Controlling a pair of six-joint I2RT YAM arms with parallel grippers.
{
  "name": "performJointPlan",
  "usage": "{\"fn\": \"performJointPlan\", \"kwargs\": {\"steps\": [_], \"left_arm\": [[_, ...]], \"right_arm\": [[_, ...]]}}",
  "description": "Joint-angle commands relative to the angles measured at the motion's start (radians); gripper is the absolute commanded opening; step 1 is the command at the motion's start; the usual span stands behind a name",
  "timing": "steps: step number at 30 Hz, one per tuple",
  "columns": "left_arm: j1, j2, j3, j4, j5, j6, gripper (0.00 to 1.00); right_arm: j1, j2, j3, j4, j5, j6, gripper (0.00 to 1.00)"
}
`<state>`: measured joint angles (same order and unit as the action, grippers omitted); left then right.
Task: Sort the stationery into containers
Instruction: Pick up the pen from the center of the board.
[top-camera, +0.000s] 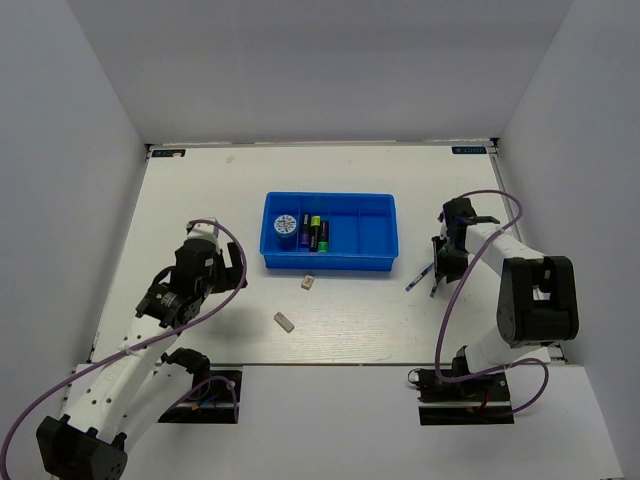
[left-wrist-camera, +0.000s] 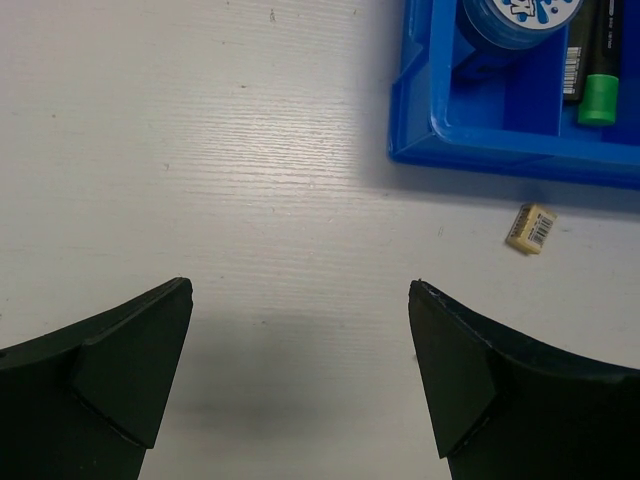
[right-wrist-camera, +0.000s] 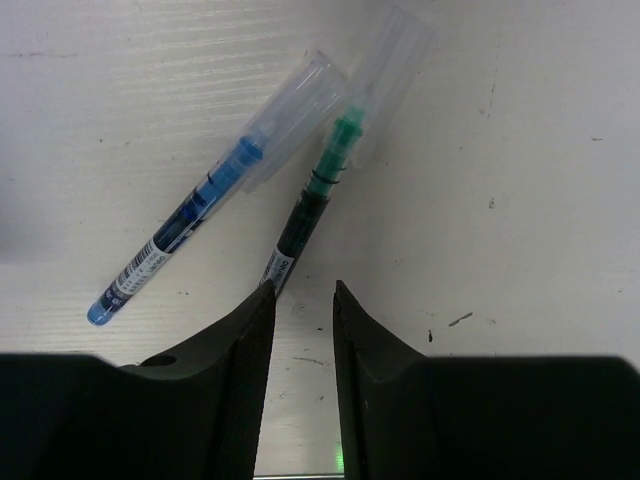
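Note:
The blue tray (top-camera: 378, 232) holds a round blue-and-white disc (top-camera: 284, 224) in its left compartment and three markers (top-camera: 316, 234) in the one beside it. Two beige erasers (top-camera: 308, 282) (top-camera: 284, 321) lie on the table in front of it; one eraser (left-wrist-camera: 530, 228) also shows in the left wrist view. My left gripper (left-wrist-camera: 300, 290) (top-camera: 236, 275) hangs wide open and empty, left of the tray's near corner. Two thin pens lie right of the tray, a blue pen (right-wrist-camera: 190, 215) (top-camera: 419, 277) and a green-tipped pen (right-wrist-camera: 312, 200). My right gripper (right-wrist-camera: 303, 288) (top-camera: 438, 272) stands narrowly open, its left fingertip at the green-tipped pen's end, bare table between the jaws.
White walls close in the table on three sides. The tray's two right compartments (top-camera: 378, 228) show nothing in them. The right arm's purple cable (top-camera: 450, 300) loops over the table's near right part.

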<state>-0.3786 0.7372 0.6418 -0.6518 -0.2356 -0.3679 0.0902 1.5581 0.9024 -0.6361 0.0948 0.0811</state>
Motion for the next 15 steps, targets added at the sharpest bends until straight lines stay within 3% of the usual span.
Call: {"fn": "performJointPlan", "kwargs": {"steps": [1,15], "left_arm": [[0.006,-0.009,0.001,0.017,0.021,-0.011,0.99],[0.006,-0.022,-0.004,0.015,0.019,-0.011,0.99]], "right_arm": [[0.0,0.017,0.023,0.035,0.028,0.043,0.33],[-0.001,0.14,0.046,0.003,0.0,0.111,0.27]]}}
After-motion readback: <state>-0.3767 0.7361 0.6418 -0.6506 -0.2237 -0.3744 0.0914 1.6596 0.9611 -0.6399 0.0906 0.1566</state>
